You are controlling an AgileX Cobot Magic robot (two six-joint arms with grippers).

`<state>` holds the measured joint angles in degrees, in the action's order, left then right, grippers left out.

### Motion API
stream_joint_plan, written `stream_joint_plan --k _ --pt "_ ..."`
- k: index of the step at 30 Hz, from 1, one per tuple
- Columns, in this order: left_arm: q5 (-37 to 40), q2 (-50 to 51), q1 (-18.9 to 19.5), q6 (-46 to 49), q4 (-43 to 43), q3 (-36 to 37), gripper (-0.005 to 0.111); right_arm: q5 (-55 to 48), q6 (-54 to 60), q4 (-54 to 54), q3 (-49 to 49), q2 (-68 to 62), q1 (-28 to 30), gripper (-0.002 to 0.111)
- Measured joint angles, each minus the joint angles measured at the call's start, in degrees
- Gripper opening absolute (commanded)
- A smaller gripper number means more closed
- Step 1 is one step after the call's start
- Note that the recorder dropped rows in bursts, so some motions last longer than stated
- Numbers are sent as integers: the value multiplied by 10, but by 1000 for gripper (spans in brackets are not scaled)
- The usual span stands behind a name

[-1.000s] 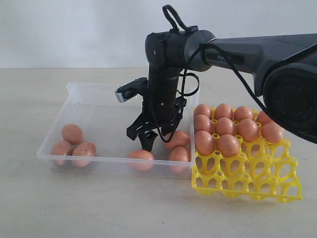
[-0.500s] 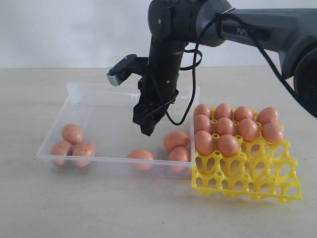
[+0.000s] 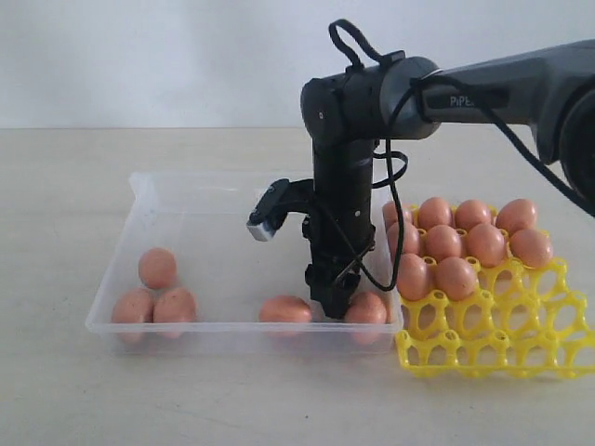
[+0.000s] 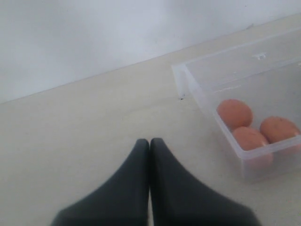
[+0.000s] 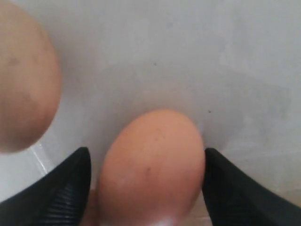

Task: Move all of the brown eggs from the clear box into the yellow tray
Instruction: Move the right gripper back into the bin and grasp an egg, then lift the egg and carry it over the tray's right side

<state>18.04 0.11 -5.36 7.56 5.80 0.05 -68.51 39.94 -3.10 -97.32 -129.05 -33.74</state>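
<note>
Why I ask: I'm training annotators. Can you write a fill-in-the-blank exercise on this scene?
1. The right arm's black fingers stand ___ on either side of a smooth oval brown egg.
2. The left arm's black fingers, outside the clear rectangular plastic box, are ___.
3. In the exterior view, ___ brown eggs lie together at that box's left end.
4. The front row of cups in the yellow plastic lattice tray is ___.
Missing words: open; shut; three; empty.
</note>
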Motion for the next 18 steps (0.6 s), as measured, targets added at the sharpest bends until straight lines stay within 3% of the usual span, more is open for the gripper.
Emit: stream_joint_plan --k 4,6,8,10,18 --pt "0 0 0 0 0 0 -4 10 1 9 20 9 0 64" --pt "0 0 0 0 0 0 -4 14 0 10 24 10 0 55" --pt "0 0 0 0 0 0 -4 24 -8 11 26 11 0 33" --pt "0 0 0 0 0 0 -4 29 -21 16 26 11 0 -1" --pt "0 0 0 0 0 0 -4 32 -80 4 25 12 1 0"
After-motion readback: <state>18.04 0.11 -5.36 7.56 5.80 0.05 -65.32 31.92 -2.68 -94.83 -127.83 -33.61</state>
